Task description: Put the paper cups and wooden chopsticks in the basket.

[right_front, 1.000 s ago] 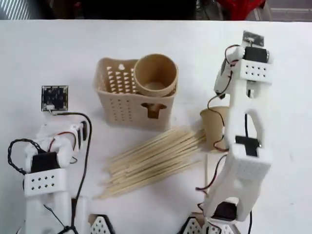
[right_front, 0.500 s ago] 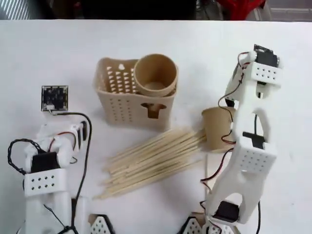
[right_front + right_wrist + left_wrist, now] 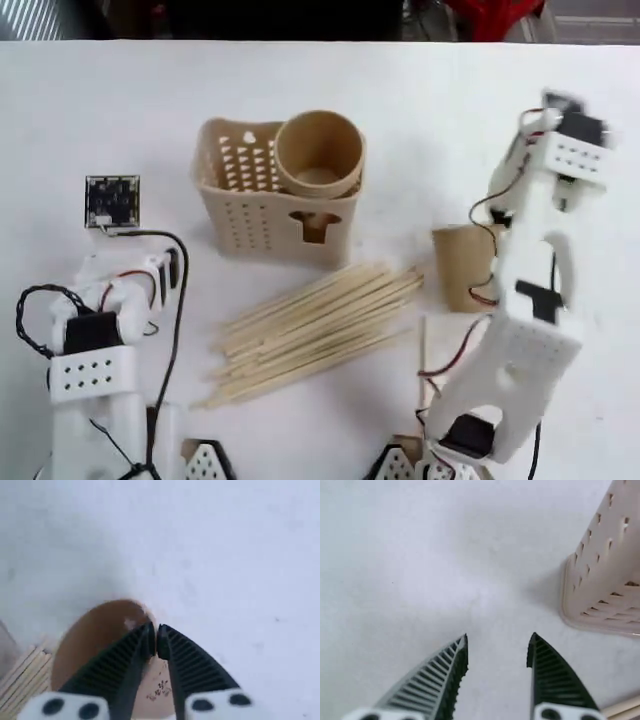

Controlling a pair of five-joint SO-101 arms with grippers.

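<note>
A cream perforated basket stands at mid-table with stacked paper cups in its right end. In front of it lies a heap of wooden chopsticks. To their right a brown paper cup hangs tilted beside the right arm. In the right wrist view my right gripper is shut on that cup's rim. My left gripper is open over bare table, with the basket's wall a short way off. The left arm sits at the front left.
One stray chopstick lies by the right arm's base. A small black board sits left of the basket. White table stretches behind the basket and on the far right.
The right arm has swung to the right with the paper cup in its gripper, drawing it away from the chopstick tips. The left arm has kept still.
</note>
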